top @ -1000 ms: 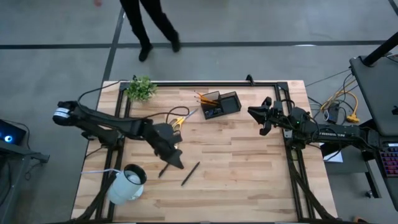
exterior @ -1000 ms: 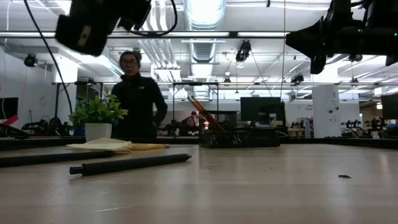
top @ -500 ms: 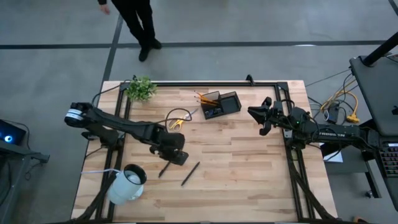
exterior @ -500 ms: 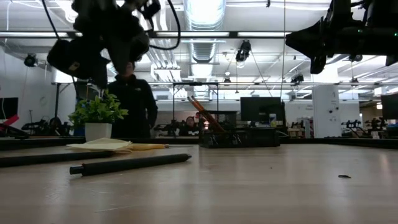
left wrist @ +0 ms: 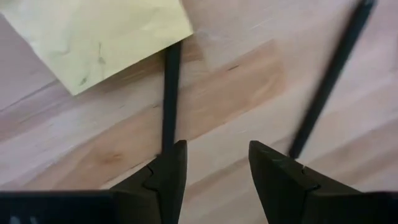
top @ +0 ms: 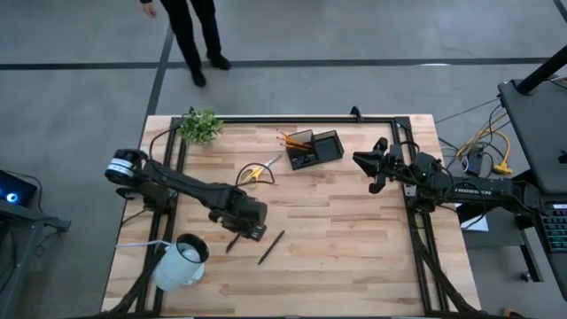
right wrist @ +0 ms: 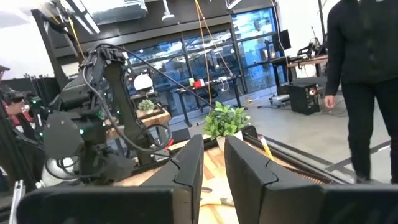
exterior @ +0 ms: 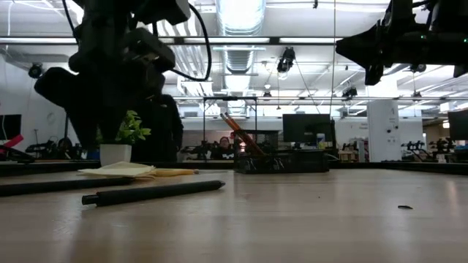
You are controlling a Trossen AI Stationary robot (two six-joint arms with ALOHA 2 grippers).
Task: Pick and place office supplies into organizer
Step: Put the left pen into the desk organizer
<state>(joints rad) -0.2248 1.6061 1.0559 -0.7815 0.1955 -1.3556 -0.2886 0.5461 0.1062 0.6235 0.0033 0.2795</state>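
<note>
Two dark pens lie flat on the wooden table, one partly under my left gripper and one just to its right. My left gripper points down over them, open and holding nothing. One finger stands above the nearer pen, and the other pen lies off to the side. A yellow sticky-note pad lies flat just beyond the fingers. Yellow-handled scissors lie near the black organizer, which holds orange pencils. My right gripper waits raised at the table's right edge, its fingers narrowly apart.
A white corded device stands near the table's front left corner, close to my left arm. A small green plant stands at the far left corner. A person walks on the floor beyond the far edge. Bare wood spreads across the middle and right.
My left gripper has come down toward the two pens and tipped from slanting to pointing almost straight down, shifting a little toward the near edge. Its fingers have stayed apart. The person behind the table has walked on.
</note>
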